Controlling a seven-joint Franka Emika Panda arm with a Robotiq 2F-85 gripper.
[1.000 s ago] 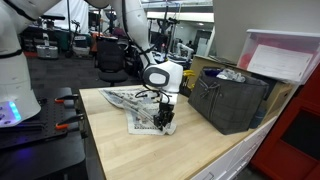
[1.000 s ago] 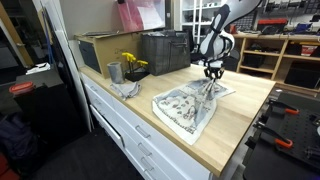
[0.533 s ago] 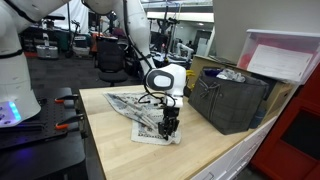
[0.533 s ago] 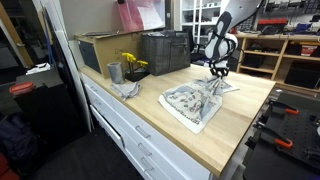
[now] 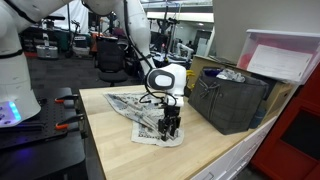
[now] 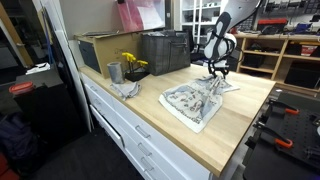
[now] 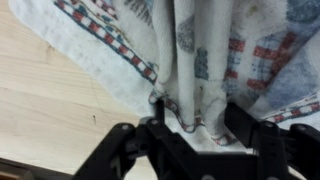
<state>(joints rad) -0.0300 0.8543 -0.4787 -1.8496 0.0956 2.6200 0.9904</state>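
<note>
Wrist view: end effector [image 7: 195, 128] jaws apart, cloth [image 7: 200, 50] fold loose between them on tabletop [image 7: 50, 100]. Only an exterior view catches bin [image 5: 235, 100] nearby.

Exterior views share the table [image 5: 110, 140]; wrist view hugs the cloth [image 7: 200, 40].

Bright, even overhead light in both exterior views, with a soft shadow beside the cloth [image 5: 130, 103]. The wrist view is blurred, the gripper [image 7: 192, 125] dark and unfocused.
</note>
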